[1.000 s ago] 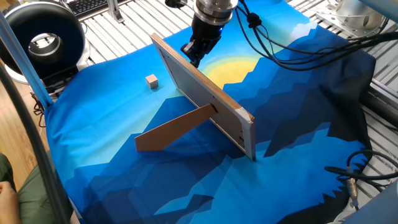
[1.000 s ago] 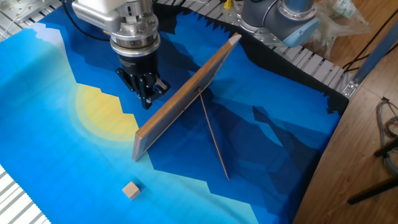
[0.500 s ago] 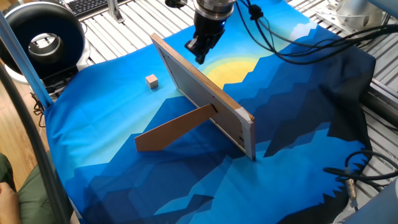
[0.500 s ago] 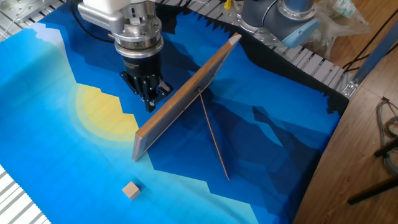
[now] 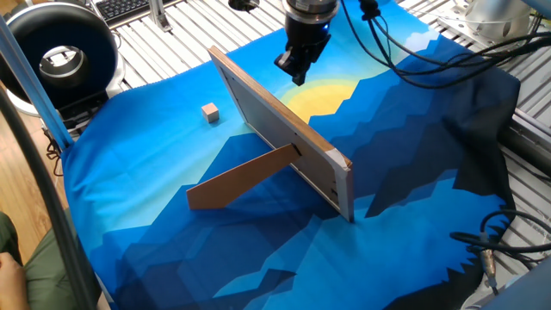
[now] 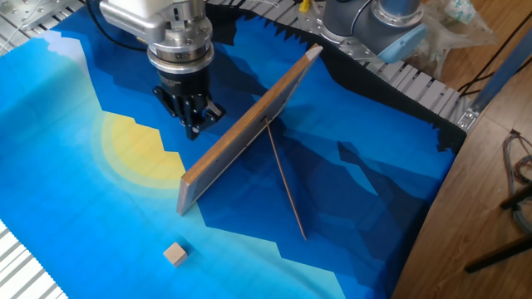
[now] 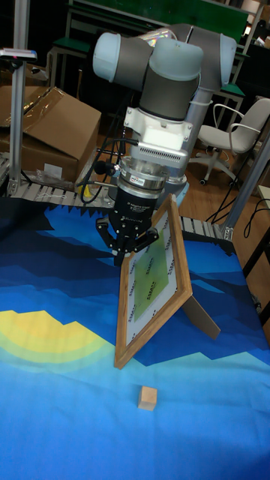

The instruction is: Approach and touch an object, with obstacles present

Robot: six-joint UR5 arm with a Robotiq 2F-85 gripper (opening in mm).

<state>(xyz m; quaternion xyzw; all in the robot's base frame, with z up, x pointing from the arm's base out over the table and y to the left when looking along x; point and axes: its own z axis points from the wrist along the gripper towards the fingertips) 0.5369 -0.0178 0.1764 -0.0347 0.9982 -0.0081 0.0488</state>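
Observation:
The object, a tiny tan wooden cube (image 5: pixel 210 112) (image 6: pixel 174 254) (image 7: pixel 148 397), lies on the blue cloth, on the pale-faced side of the board. The obstacles stand upright mid-table: a long thin board (image 5: pixel 284 138) (image 6: pixel 249 133) (image 7: pixel 154 285) propped by a brown plank (image 5: pixel 241 178) (image 7: pixel 201 313). My gripper (image 5: pixel 297 76) (image 6: pixel 193 131) (image 7: pixel 124 259) hangs on the board's other side, above the yellow sun patch. It points down, close to the board without touching it. Its fingers meet at a point and hold nothing. The board stands between gripper and cube.
A black round device (image 5: pixel 56 56) sits off the cloth's corner. Black cables (image 5: pixel 430 60) trail from the arm over the cloth. The arm's base (image 6: pixel 391 25) stands behind the board. A cardboard box (image 7: pixel 52 127) and a chair (image 7: pixel 240 135) are beyond the table.
The gripper has shifted along the board's back side, away from the end nearest the cube. Cube and boards have not moved.

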